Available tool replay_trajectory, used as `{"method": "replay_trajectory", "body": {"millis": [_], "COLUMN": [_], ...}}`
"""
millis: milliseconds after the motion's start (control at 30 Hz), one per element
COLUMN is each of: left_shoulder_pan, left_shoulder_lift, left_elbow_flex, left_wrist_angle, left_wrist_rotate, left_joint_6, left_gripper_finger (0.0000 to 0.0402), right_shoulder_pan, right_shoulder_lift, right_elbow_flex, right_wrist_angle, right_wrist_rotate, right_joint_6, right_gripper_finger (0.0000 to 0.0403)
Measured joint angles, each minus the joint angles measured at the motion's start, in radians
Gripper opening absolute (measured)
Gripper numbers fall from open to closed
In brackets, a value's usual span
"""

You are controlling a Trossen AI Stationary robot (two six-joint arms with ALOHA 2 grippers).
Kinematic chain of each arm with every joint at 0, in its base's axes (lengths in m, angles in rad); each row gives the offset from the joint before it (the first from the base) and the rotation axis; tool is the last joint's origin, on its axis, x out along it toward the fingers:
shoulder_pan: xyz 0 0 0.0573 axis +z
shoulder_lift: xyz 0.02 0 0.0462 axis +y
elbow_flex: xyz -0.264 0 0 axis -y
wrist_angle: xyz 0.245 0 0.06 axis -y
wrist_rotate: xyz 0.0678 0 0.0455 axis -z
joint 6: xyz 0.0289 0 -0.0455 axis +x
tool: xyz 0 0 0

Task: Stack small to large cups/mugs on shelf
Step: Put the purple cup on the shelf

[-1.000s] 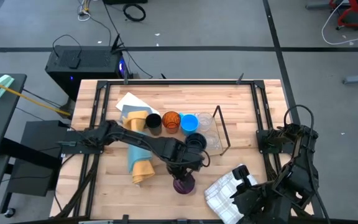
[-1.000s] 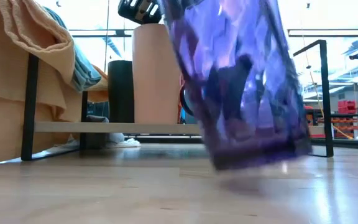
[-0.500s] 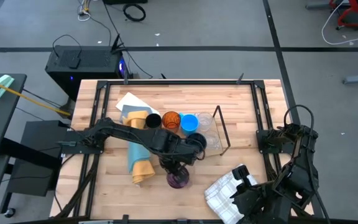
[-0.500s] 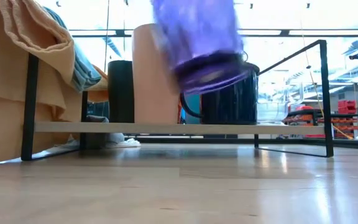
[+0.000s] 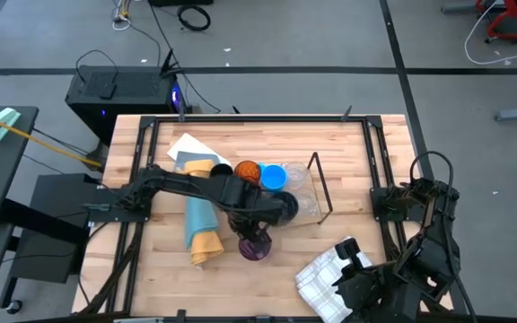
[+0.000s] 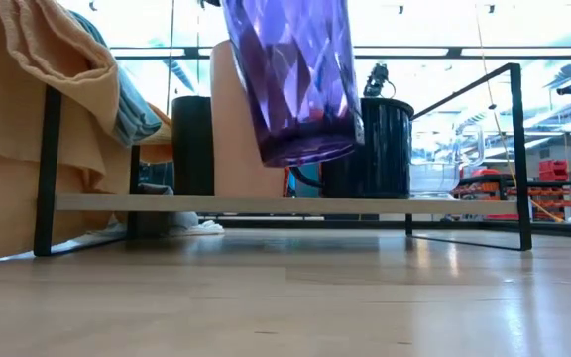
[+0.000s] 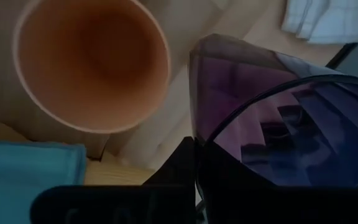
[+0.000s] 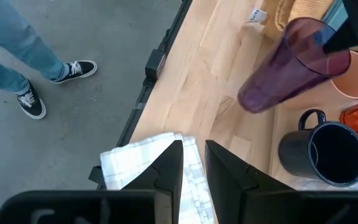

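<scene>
The purple tumbler (image 6: 300, 79) is held clear of the table by its rim in the closed left claw (image 5: 251, 229), just before the shelf (image 6: 266, 204), where the peach cup (image 7: 92, 62) could be knocked if it is swung in tilted.

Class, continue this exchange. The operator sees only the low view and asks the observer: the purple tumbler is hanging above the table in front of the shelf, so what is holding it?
Observer: The left gripper, shut on the rim of the purple tumbler.
Operator: Where is the other arm?
Observer: The right gripper is open and empty, off at the table's right side above a checked cloth.
Operator: Is the peach cup empty?
Observer: Yes. The left wrist view looks down into the peach cup, and nothing is inside.
</scene>
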Motion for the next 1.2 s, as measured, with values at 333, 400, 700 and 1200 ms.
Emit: {"method": "replay_trajectory", "body": {"millis": [333, 400, 700, 1200], "left_shoulder_pan": [0.049, 0.052, 0.073, 0.005], "left_shoulder_lift": [-0.003, -0.003, -0.003, -0.045], "left_elbow_flex": [0.002, 0.002, 0.002, 0.002], "left_wrist_angle": [0.002, 0.002, 0.002, 0.002], "left_wrist_rotate": [0.012, 0.015, 0.021, 0.071], "left_joint_6": [0.042, 0.058, 0.099, 0.057], "left_gripper_finger": [0.0012, 0.0012, 0.0012, 0.0012], "right_shoulder_pan": [0.001, 0.001, 0.001, 0.001], "right_shoulder_lift": [0.000, 0.000, 0.000, 0.000], "right_elbow_flex": [0.000, 0.000, 0.000, 0.000], "right_wrist_angle": [0.000, 0.000, 0.000, 0.001], "right_wrist_rotate": [0.000, 0.000, 0.000, 0.001], "right_joint_6": [0.011, 0.013, 0.034, 0.038], "right_gripper_finger": [0.0074, 0.0074, 0.0074, 0.0074]}}
